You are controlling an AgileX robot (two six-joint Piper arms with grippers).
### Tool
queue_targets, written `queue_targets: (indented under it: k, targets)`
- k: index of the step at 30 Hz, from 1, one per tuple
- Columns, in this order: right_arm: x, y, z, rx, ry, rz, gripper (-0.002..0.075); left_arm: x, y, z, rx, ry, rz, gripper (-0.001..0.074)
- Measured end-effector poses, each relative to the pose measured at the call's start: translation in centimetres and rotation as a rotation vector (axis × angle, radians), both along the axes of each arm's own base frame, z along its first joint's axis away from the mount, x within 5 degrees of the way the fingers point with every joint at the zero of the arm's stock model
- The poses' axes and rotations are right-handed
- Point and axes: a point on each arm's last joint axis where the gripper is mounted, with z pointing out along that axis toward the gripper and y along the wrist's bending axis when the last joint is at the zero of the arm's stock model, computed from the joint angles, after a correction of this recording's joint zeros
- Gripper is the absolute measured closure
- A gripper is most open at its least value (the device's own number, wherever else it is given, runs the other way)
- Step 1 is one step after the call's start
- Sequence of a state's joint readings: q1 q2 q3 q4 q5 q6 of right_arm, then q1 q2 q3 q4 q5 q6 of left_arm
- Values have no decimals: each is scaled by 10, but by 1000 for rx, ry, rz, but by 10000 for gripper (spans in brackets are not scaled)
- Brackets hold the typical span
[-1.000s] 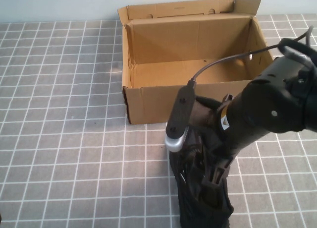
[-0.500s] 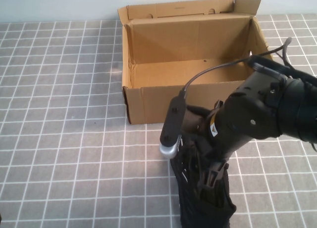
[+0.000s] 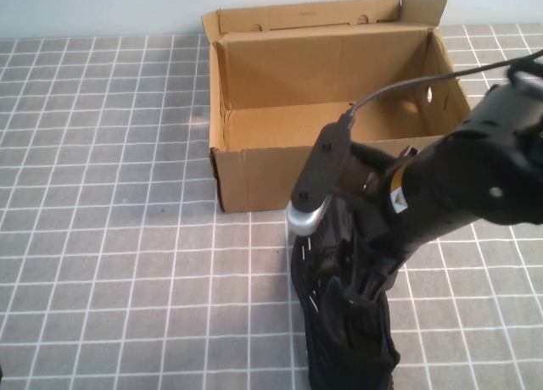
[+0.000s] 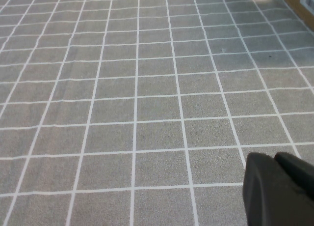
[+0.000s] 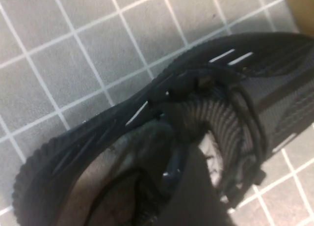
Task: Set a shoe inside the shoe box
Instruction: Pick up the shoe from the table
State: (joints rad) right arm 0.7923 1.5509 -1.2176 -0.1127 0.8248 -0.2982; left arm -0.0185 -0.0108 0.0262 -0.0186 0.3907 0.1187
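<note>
right claw [image 3: 361,275] wide, buried in shoe [image 3: 344,339], grip hidden; left claw [image 4: 279,189] closed, mostly cut off.

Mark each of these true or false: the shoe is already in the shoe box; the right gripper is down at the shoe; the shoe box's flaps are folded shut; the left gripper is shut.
1. The shoe is already in the shoe box. False: it lies on the tiled table, in front of the box.
2. The right gripper is down at the shoe. True.
3. The shoe box's flaps are folded shut. False: they stand upright and the box is open and empty.
4. The left gripper is shut. True; it hangs over bare tiles.
</note>
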Motion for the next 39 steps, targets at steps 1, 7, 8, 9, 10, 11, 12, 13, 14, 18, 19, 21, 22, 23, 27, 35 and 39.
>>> queue_targets:
  k: [1, 7, 8, 9, 10, 11, 12, 13, 14, 18, 19, 21, 22, 23, 27, 35, 39]
  targets:
    - [-2, -2, 4, 8, -6, 0, 268, 0, 0, 0, 0, 0, 0, 736]
    - [-6, -4, 7, 11, 18, -7, 253, 0, 0, 0, 0, 0, 0, 736]
    - [-7, -4, 7, 16, 27, -9, 246, 0, 0, 0, 0, 0, 0, 736]
    - [-7, -3, 7, 23, 35, -10, 237, 0, 0, 0, 0, 0, 0, 736]
    - [-8, -2, 7, 29, 45, -6, 230, 0, 0, 0, 0, 0, 0, 736]
    - [-9, -2, 7, 36, 52, 4, 219, 0, 0, 0, 0, 0, 0, 736]
    - [-9, 0, 6, 41, 60, 15, 209, 0, 0, 0, 0, 0, 0, 736]
    - [-10, 0, 6, 50, 69, 21, 202, 0, 0, 0, 0, 0, 0, 736]
    - [-11, 1, 5, 53, 74, 31, 195, 0, 0, 0, 0, 0, 0, 736]
    - [-14, 4, 4, 42, 76, 63, 186, 0, 0, 0, 0, 0, 0, 736]
    - [-14, 6, 3, 35, 72, 70, 186, 0, 0, 0, 0, 0, 0, 736]
    - [-15, 9, -2, 5, 65, 93, 186, 0, 0, 0, 0, 0, 0, 736]
    - [-14, 11, -4, -10, 61, 101, 186, 0, 0, 0, 0, 0, 0, 736]
    - [-14, 12, -7, -26, 59, 108, 186, 0, 0, 0, 0, 0, 0, 736]
    - [-6, 13, -18, -106, 29, 110, 186, 0, 0, 0, 0, 0, 0, 736]
    - [5, 9, -27, -210, -44, 95, 186, 0, 0, 0, 0, 0, 0, 736]
    - [7, 12, -25, -183, -76, 98, 186, 0, 0, 0, 0, 0, 0, 736]
